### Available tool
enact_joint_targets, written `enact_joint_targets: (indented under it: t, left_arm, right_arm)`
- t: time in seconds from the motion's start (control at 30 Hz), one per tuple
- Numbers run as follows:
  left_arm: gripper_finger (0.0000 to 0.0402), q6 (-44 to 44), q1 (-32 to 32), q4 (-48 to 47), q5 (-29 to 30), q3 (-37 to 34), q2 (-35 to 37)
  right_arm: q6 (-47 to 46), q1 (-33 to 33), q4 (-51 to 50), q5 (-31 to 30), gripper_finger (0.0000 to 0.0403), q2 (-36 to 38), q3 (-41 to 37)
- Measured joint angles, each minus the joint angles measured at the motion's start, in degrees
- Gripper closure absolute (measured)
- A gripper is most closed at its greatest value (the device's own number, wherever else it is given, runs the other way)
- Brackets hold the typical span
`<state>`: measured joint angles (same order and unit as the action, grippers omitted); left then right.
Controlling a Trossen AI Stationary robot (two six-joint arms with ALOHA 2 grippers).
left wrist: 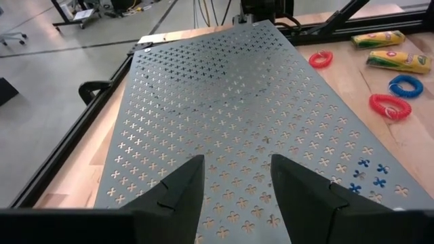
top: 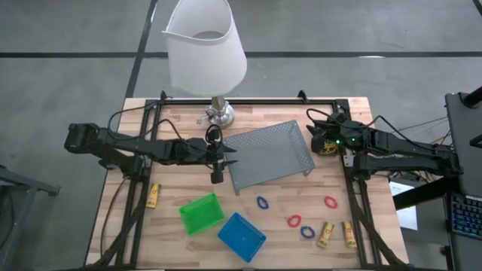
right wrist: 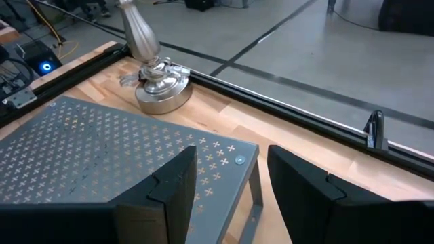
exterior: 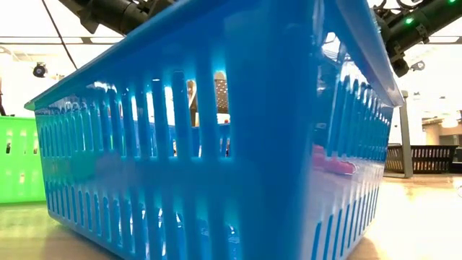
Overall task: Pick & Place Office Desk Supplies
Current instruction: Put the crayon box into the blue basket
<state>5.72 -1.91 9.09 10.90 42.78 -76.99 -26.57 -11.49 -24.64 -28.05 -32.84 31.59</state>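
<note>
at either side of the grey mesh tray (top: pixel 267 154), left gripper (left wrist: pixel 234 183) and right gripper (right wrist: pixel 227 177), fingers apart, empty

A white shade (top: pixel 205 45) is carried on the lamp's silver base (top: pixel 220 114). The grey tray (top: pixel 269 153) is perforated with a cross pattern. A green bin (top: pixel 201 214) and a blue slotted bin (top: pixel 242 235) are set on the pale wood table (top: pixel 376 248). Red loops (left wrist: pixel 389 106), blue loops (left wrist: pixel 405 85) and yellow sticks (left wrist: pixel 399 61) are seen.
</note>
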Motion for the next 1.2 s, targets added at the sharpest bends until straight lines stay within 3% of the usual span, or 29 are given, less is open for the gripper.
enact_joint_targets:
  t: [0.2,0.6,0.87,1.2]
  left_arm:
    - [0.0227,0.02,0.0,-0.38,0.02,0.0,0.0]
    - [0.0227,0.22,0.0,-0.38,0.02,0.0,0.01]
    - [0.0227,0.22,0.0,-0.4,0.02,0.0,0.02]
    - [0.0227,0.21,0.0,-0.4,0.02,0.0,0.02]
  right_arm:
    - [-0.53,0.0,0.0,0.0,0.0225,0.0,0.0]
    - [-11.29,2.08,0.06,-0.36,0.0225,-2.46,0.0]
    - [-14.45,9.23,7.23,-0.73,0.0225,-7.93,0.24]
    - [-17.8,24.54,7.53,-4.07,0.0225,-22.33,9.99]
